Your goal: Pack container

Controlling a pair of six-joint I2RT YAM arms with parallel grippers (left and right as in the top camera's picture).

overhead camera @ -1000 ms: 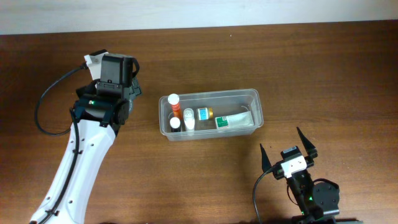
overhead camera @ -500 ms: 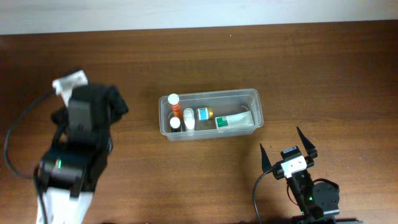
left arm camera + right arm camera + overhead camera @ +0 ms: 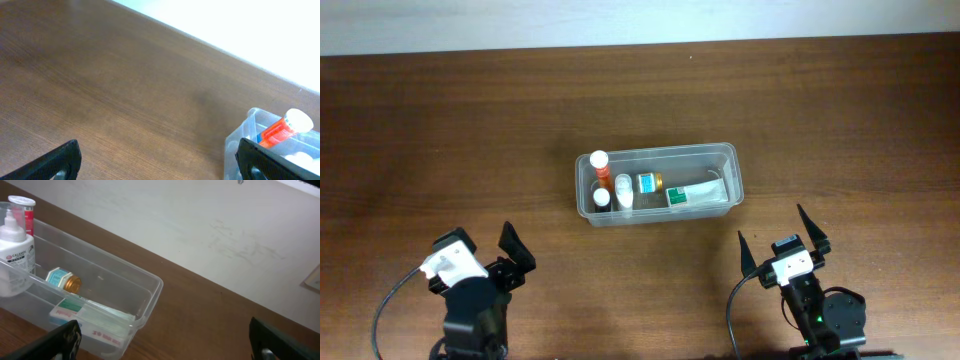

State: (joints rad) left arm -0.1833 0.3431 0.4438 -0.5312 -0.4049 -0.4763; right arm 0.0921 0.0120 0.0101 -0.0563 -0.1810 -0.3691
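The container [image 3: 728, 155] is a clear plastic tub at the table's middle. Inside it stand an orange bottle with a white cap [image 3: 600, 168], a white bottle and a dark bottle with a white cap [image 3: 623, 190], with a small amber bottle with a blue label [image 3: 648, 183] and a white-and-green box [image 3: 695, 195] lying beside them. My left gripper [image 3: 480, 250] is open and empty at the front left, well clear of the tub. My right gripper [image 3: 781, 230] is open and empty at the front right. The tub shows in the left wrist view [image 3: 252, 122] and in the right wrist view [image 3: 150, 292].
The brown wooden table [image 3: 840, 120] ends at a pale wall along the far edge. Black cables run from both arm bases at the front edge.
My left arm has drawn back from beside the tub's left end to the front left of the table. The right arm and the tub's contents have not moved.
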